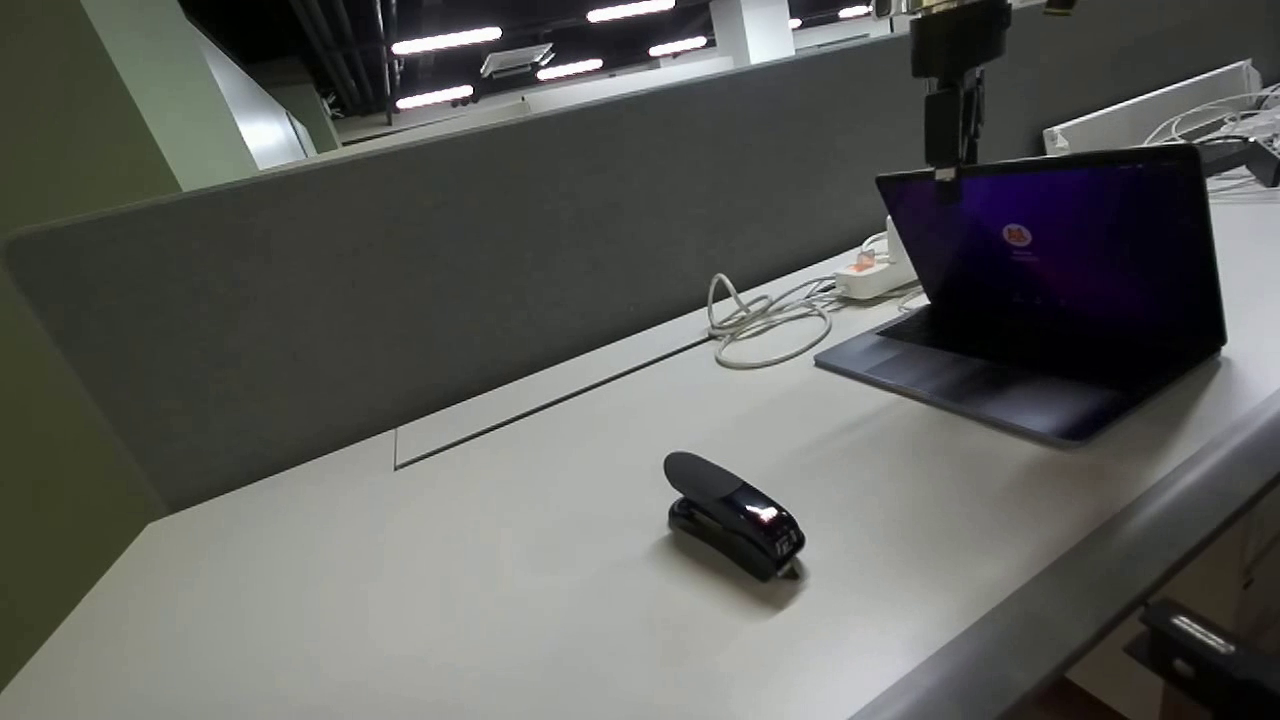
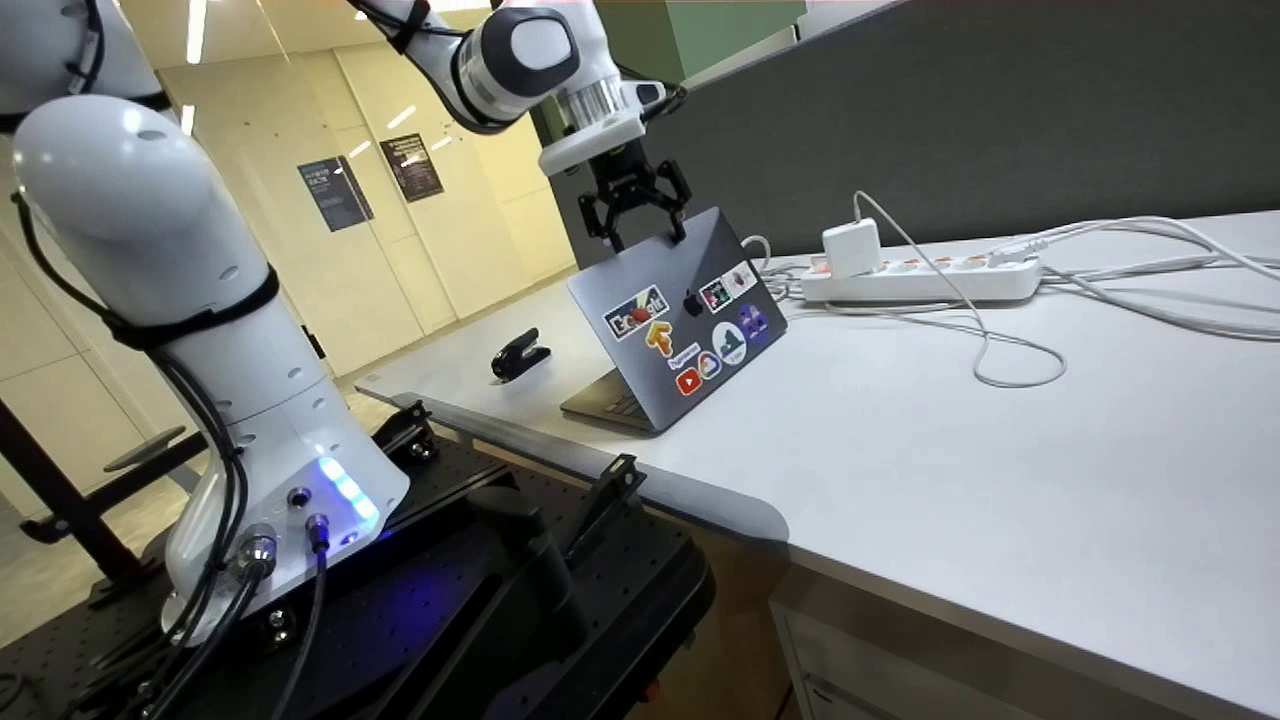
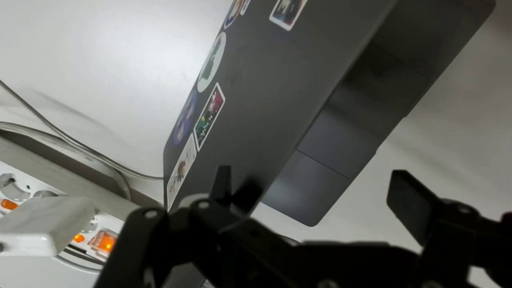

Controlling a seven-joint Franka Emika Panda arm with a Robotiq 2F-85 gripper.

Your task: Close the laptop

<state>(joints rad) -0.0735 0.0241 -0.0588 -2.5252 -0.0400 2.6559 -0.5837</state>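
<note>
At 3 o'clock in an exterior view: laptop (image 1: pixel 1050 280) open on the counter (image 1: pixel 480 600), screen (image 1: pixel 1080 230) lit purple, base (image 1: pixel 1000 385) running out toward 7. Stapler (image 1: pixel 735 515) sits apart at 5; closing shouldn't reach it.

Near centre in an exterior view, you've got the lid (image 2: pixel 690 325) back-on, your hand (image 2: pixel 648 239) at its 11 o'clock, right by the top edge. Can't tell if you're touching. Lid should be light and stiff, some drag as it swings; the whole unit could skid if you shove too flat.

Wrist view: fingers (image 3: pixel 410 204) spread wide, nothing pinched; lid's top edge runs 1 to 7 o'clock between them. Smooth metal, so expect slip. Don't squeeze: screen's likely the fragile side. Better to push the lid's back with your 7-o'clock finger, high up near the edge, then follow it down.
</note>
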